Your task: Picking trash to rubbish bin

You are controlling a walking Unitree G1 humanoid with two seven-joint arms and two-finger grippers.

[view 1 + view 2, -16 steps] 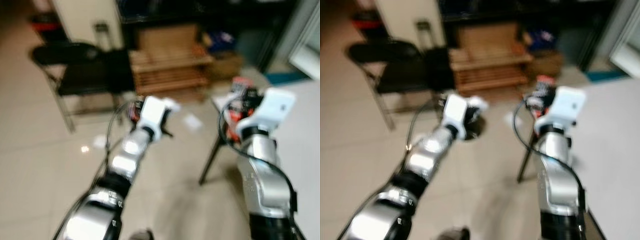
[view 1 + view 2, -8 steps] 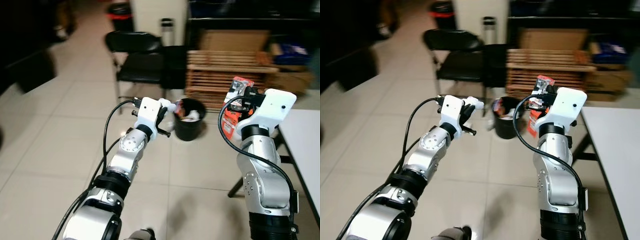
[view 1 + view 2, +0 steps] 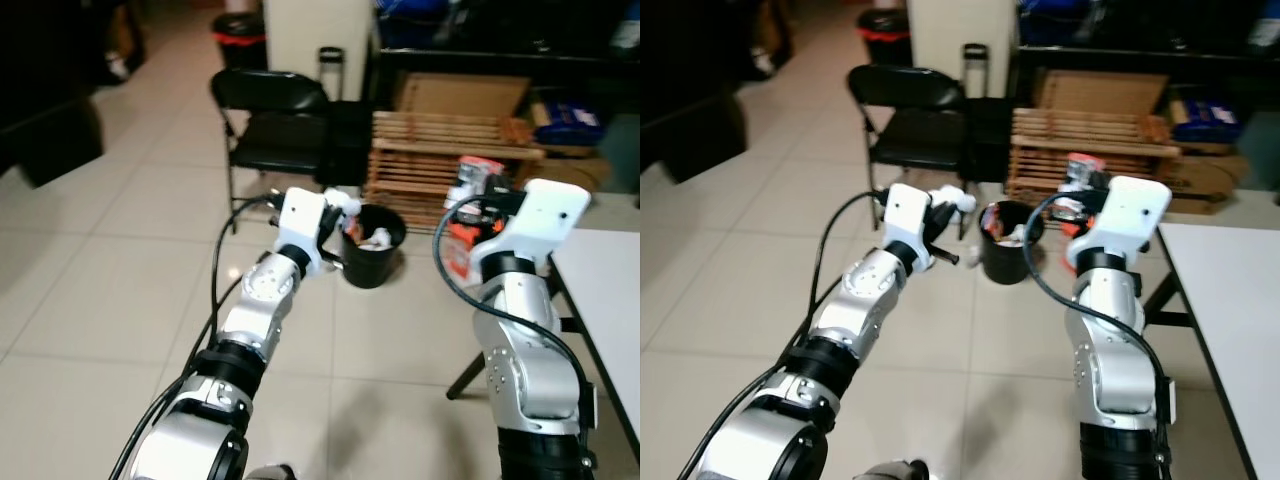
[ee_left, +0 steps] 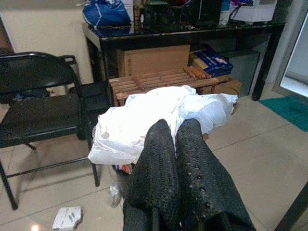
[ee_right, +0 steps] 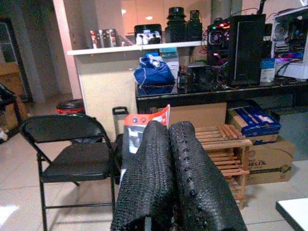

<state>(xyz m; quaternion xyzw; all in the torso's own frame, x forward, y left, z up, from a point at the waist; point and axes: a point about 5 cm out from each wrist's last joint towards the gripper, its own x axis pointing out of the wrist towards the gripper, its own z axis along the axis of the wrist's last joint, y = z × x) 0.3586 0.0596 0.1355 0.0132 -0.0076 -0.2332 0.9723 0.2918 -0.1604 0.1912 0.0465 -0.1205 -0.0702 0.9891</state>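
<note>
Left wrist view: left end effector (image 4: 175, 144) clamped on white plastic bag (image 4: 159, 115), right end effector (image 5: 168, 144) clamped on orange wrapper (image 5: 144, 122); short of black bin (image 3: 371, 245), could spill onto floor.

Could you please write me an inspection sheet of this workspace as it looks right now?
Surface: pale tiled floor.
Job's things: black bin by the wooden pallet, trash inside; white plastic bag; red-and-white packet.
Clutter: crumpled scrap on the floor.
Hands: left hand shut on the bag; right hand shut on the packet.
Cables: black leads along both arms.
Surroundings: black folding chair, white table.
</note>
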